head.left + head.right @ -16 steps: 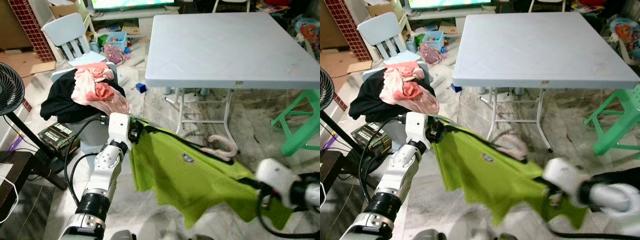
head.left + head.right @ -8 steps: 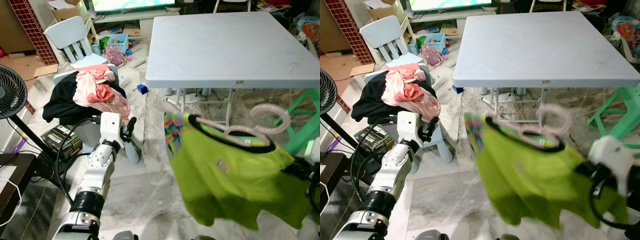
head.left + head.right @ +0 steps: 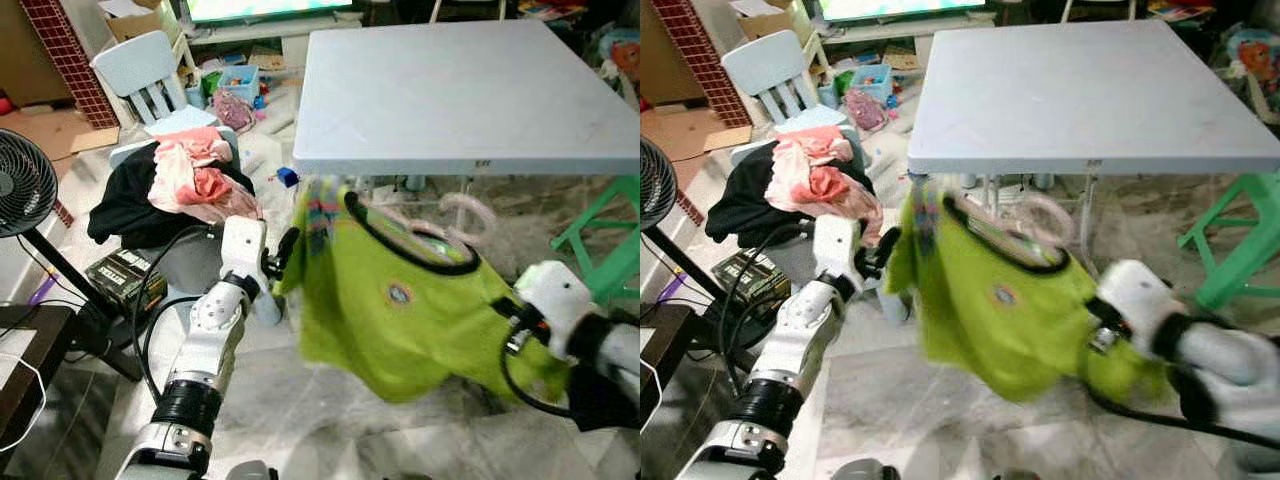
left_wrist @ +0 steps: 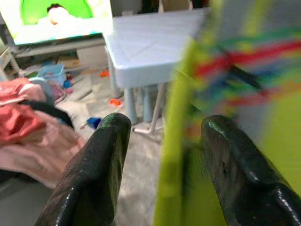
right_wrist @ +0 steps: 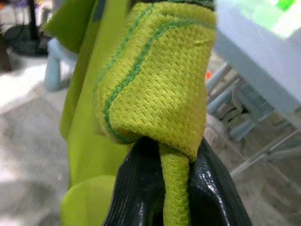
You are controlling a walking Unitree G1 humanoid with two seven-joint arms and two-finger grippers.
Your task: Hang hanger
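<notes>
Low in front, right gripper: the right gripper [image 5: 162, 188] is pinched tight on a fold of the green shirt [image 3: 400, 300]; the cloth is squeezed between its two black fingers [image 5: 136, 188]; the silver arm reaches in from the robot's right side
Left gripper: the left gripper [image 4: 160, 155] is wide apart and holds nothing; the shirt's edge, with its bright stripes, hangs in the gap between the fingers [image 4: 94, 169]; whether the cloth touches them, I cannot tell
Shirt: it hangs in the air between the two arms, above the floor [image 3: 300, 420]; it has a black collar and a small round badge on the front; it looks blurry
Hanger: the pink hanger [image 3: 455, 215] pokes out of the collar; its hook curls up near the table's front edge; the rest is hidden in the shirt
Table: the big white table [image 3: 440, 90] stands just behind the shirt
Stool: a green stool [image 3: 600, 230] stands to the right of the table
Clothes: a pile of black and pink clothes [image 3: 180, 190] lies on a small seat to the left, just past the left arm
Fan: a black fan [image 3: 25, 190] stands at the far left
Chair: a little white chair [image 3: 140, 70] stands behind the clothes
Far back: toys lie on the floor near a bright screen [image 4: 56, 19]
</notes>
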